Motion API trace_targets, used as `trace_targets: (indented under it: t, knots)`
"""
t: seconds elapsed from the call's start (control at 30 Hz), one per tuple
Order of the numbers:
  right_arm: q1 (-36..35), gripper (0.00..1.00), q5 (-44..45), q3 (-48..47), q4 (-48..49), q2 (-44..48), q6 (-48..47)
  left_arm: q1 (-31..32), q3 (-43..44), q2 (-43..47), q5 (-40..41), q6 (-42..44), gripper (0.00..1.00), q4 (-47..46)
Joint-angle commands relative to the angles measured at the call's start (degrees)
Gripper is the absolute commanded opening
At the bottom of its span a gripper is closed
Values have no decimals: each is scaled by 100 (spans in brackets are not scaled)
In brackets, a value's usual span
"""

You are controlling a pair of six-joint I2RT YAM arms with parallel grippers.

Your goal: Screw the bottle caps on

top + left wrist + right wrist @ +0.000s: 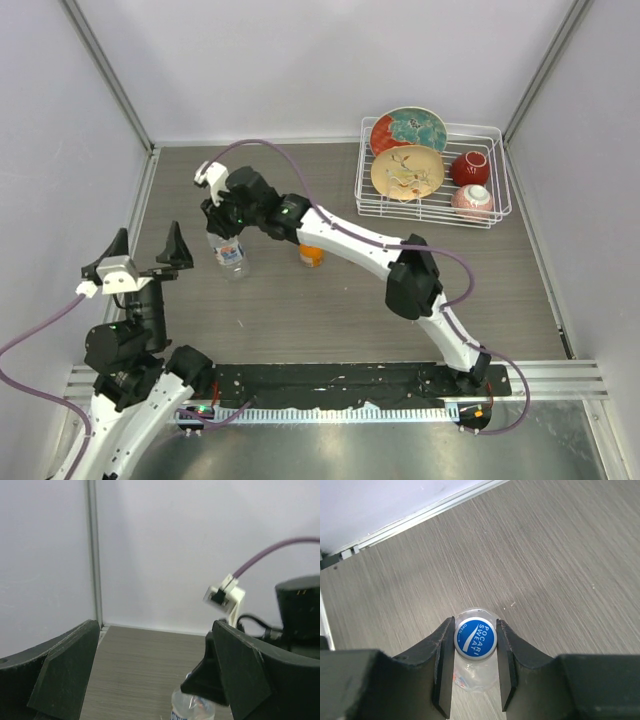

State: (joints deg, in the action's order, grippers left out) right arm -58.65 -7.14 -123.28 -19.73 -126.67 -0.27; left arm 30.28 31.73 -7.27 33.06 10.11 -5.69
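Reaching from its base at the near right across the table (300,320), the right arm bends at the elbow and turns its wrist downward over the clear bottle (232,258), which stands upright left of centre. The right gripper (475,630) pinches the blue-topped cap (476,641) between its two fingers, the cap sitting on the bottle's neck. The left arm rises from the near left corner, its left gripper (146,243) level and spread wide, holding nothing, near the clear bottle but apart from it. Count: two bottles, the second an orange bottle (312,256) just right of the first, under the right forearm; one cap clearly seen, since whether the orange bottle is capped cannot be told; one wire rack (500,215) at the far right, holding two plates (408,172) and two bowls (470,167).
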Motion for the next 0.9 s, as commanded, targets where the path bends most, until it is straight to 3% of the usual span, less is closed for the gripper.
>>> trace_targets:
  t: [0.0, 0.27, 0.87]
  knots:
    - [-155, 1, 292, -862, 56, -427, -105, -22, 509, -397, 517, 194, 100, -55]
    - [-296, 1, 301, -645, 250, -719, -34, -49, 721, -794, 509, 44, 100, -19]
    - [-524, 2, 520, 357, 320, -121, -395, -269, 870, -1049, 878, -123, 100, 235]
